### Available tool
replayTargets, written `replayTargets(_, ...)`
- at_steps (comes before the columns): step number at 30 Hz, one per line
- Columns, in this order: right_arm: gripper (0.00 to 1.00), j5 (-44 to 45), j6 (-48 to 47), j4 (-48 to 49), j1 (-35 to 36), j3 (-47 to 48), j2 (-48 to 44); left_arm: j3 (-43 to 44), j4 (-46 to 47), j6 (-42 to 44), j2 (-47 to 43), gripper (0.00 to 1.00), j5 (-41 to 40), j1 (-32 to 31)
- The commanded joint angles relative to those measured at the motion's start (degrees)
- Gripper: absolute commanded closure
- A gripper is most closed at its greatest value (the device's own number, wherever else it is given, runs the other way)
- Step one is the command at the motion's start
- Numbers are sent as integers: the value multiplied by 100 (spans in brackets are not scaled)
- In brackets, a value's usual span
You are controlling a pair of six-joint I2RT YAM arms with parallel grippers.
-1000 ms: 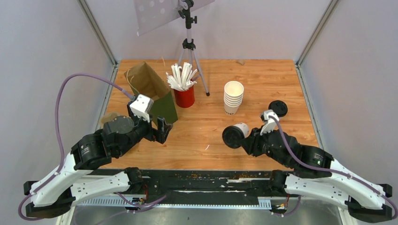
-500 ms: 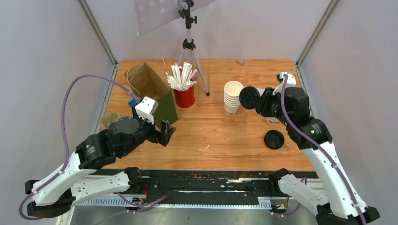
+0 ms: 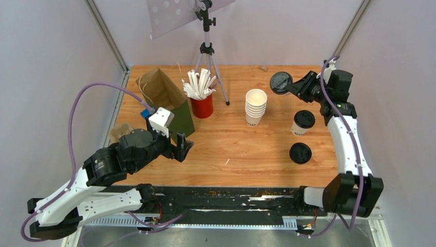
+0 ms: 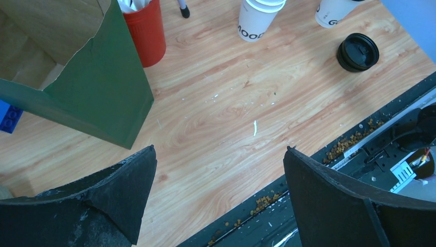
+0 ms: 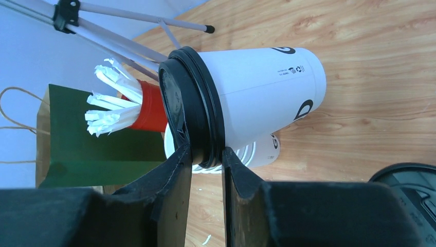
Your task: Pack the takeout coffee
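Observation:
The takeout coffee [image 5: 257,92], a white paper cup with a black lid [image 5: 193,108], lies sideways in the air. My right gripper [image 5: 206,154] is shut on the lid's rim. In the top view that cup [image 3: 281,82] hangs over the table's back right, lid toward the camera, in the right gripper [image 3: 290,86]. My left gripper [image 3: 181,145] stands open and empty by the green paper bag [image 3: 164,100]; in the left wrist view its jaws [image 4: 220,150] are wide apart over bare wood.
A second lidded white cup [image 3: 303,122] stands at the right, with a loose black lid [image 3: 300,153] in front of it. A stack of lidless cups [image 3: 255,106], a red cup of straws [image 3: 202,105] and a tripod [image 3: 206,49] stand mid-table.
My right arm has swung back and to the right with the lidded cup, from beside the cup stack to the back right corner. The left arm has barely shifted.

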Motion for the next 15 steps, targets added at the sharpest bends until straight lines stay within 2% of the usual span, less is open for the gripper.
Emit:
replayTargets(1,78,-792,374,703,-243,21,617,6,95,-64,-13,0,55,-23)
replayTargets(6,78,-1078,381,782,-345,76,1350,1,75,-39,-13,0,29,-27)
replayTargets(15,76,-1235,-62,19,-468,633,2642,105,34,30,47,0,-48,-22)
